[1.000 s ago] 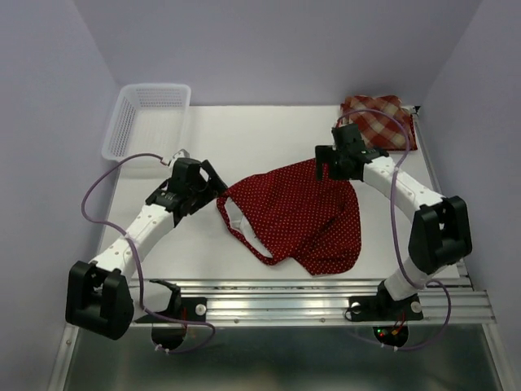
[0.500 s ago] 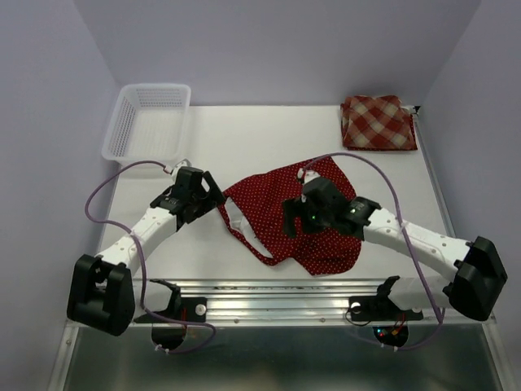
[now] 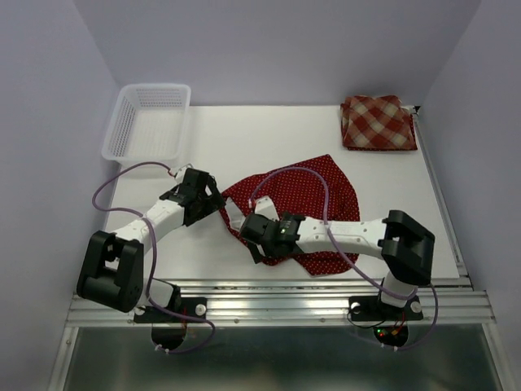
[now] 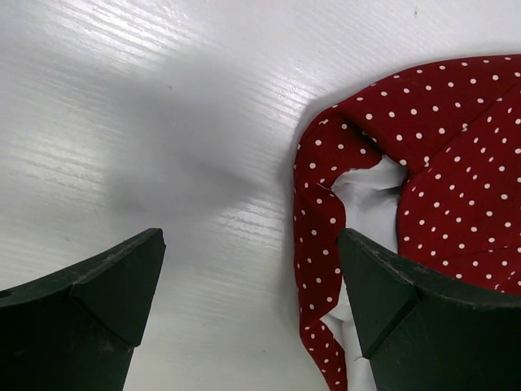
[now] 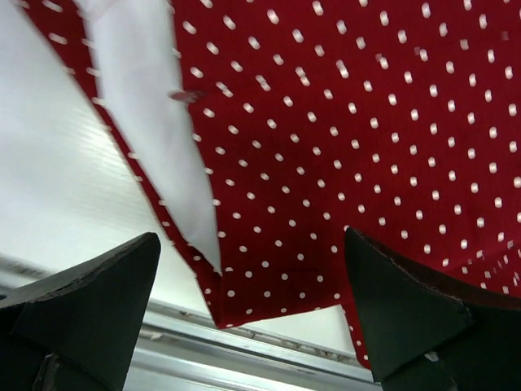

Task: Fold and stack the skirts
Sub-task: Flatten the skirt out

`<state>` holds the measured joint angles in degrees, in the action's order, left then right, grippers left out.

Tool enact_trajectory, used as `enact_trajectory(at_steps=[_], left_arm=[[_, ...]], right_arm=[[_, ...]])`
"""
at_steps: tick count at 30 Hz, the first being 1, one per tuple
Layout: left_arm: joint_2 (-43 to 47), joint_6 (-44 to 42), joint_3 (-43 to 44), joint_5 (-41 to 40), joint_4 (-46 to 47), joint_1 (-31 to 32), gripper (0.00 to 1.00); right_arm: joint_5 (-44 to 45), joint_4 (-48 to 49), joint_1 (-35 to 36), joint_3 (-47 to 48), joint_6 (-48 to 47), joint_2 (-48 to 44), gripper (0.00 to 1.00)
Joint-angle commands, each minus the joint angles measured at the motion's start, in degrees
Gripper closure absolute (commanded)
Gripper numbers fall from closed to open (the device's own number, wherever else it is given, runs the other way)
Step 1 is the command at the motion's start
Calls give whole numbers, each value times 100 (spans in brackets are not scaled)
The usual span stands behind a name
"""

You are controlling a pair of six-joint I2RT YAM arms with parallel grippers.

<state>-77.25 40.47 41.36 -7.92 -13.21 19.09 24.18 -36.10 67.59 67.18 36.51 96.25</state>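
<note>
A dark red polka-dot skirt (image 3: 317,204) lies spread in the middle of the white table, with white lining showing at its left edge. I cannot tell whether a second one lies under it. A folded red-and-tan plaid skirt (image 3: 378,122) sits at the back right. My left gripper (image 3: 213,201) is open and empty at the skirt's left waistband corner (image 4: 326,187), jaws straddling table and cloth edge (image 4: 252,301). My right gripper (image 3: 259,244) is open and empty just above the skirt's near-left corner (image 5: 244,277), jaws wide over the cloth (image 5: 252,301).
A white mesh basket (image 3: 151,120) stands at the back left. The aluminium rail (image 5: 244,350) along the table's front edge lies just below the skirt's near corner. Purple walls close in the left, back and right.
My right arm swung from the back right near the plaid skirt across to the polka-dot skirt's near-left corner. My left gripper edged closer to the skirt's left edge. The skirt has not moved.
</note>
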Motion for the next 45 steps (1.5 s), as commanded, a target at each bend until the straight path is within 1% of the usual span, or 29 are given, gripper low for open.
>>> enact_trajectory(at_steps=[1, 3, 6, 9, 13, 18, 20, 22, 23, 25, 26, 27, 28, 29, 30, 31, 32, 33, 34, 36, 37, 38, 39, 40, 43, 45], left_arm=[[-202, -293, 205, -157, 161, -20, 1], [-386, -425, 258, -8, 257, -11, 1], [-589, -549, 284, 168, 442, 24, 1], [-651, -610, 363, 142, 460, 147, 1], [-589, -663, 469, 159, 512, 244, 1], [-581, -698, 531, 370, 495, 270, 1], [-441, -654, 478, 476, 495, 288, 1], [-282, -593, 408, 555, 495, 306, 1], [-73, -523, 294, 651, 495, 306, 1], [139, -505, 180, 757, 539, 306, 1], [349, -487, 92, 766, 539, 314, 1], [438, -479, 56, 792, 530, 306, 1], [544, -478, 30, 1036, 522, 306, 1], [623, -470, -31, 1082, 521, 306, 1], [772, -461, -67, 1143, 521, 314, 1], [851, -452, -93, 1222, 521, 306, 1], [913, -443, -146, 1223, 530, 306, 1], [1010, -435, -164, 1206, 522, 306, 1], [1028, -408, -172, 1162, 504, 306, 1], [1011, -434, -155, 1161, 425, 306, 1], [984, -452, -138, 1214, 416, 314, 1], [897, -452, -85, 1232, 407, 314, 1], [853, -461, -32, 1249, 390, 314, 1], [800, -478, 3, 1258, 381, 314, 1], [545, -531, 266, 1311, 381, 358, 1], [292, -575, 538, 1311, 363, 420, 1]], right_arm=[[1236, -1153, 333, 427, 1075, 394, 0], [1369, -1468, 439, 480, 1445, 543, 0], [1361, -1585, 562, 375, 2069, 536, 0], [1265, -1392, 562, 77, 2263, 378, 0], [1053, -856, 562, -450, 2333, -131, 0], [1264, -855, 562, -934, 2738, -317, 0], [1404, -750, 299, -1215, 2774, -361, 0], [1318, -514, 10, -1557, 2502, -422, 0], [1134, -208, -331, -1698, 2414, -536, 0], [940, 145, -641, -2101, 1984, -712, 0], [922, 469, -851, -2208, 1809, -800, 0], [904, 594, -940, -2279, 1398, -983, 0], [860, 734, -1028, -2349, 1159, -1072, 0], [851, 1066, -1116, -2384, 913, -1169, 0], [834, 1270, -1343, -2428, 606, -1257, 0], [677, 1524, -1467, -2542, -67, -1432, 0], [588, 1970, -1607, -2586, -405, -1503, 0], [439, 2149, -1757, -2604, -756, -1565, 0], [177, 2316, -2167, -2578, -1343, -1600, 0], [-307, 2737, -2565, -2474, -1943, -1636, 0], [-518, 2740, -2924, -2333, -2312, -1601, 0], [-520, 2740, -3049, -2193, -2463, -1548, 0], [-537, 2740, -3129, -1965, -2935, -1548, 0], [-581, 2740, -3303, -1858, -3165, -1556, 0], [-563, 2722, -3568, -1568, -3536, -1723, 0], [-582, 2548, -3622, -1515, -3441, -1898, 0]])
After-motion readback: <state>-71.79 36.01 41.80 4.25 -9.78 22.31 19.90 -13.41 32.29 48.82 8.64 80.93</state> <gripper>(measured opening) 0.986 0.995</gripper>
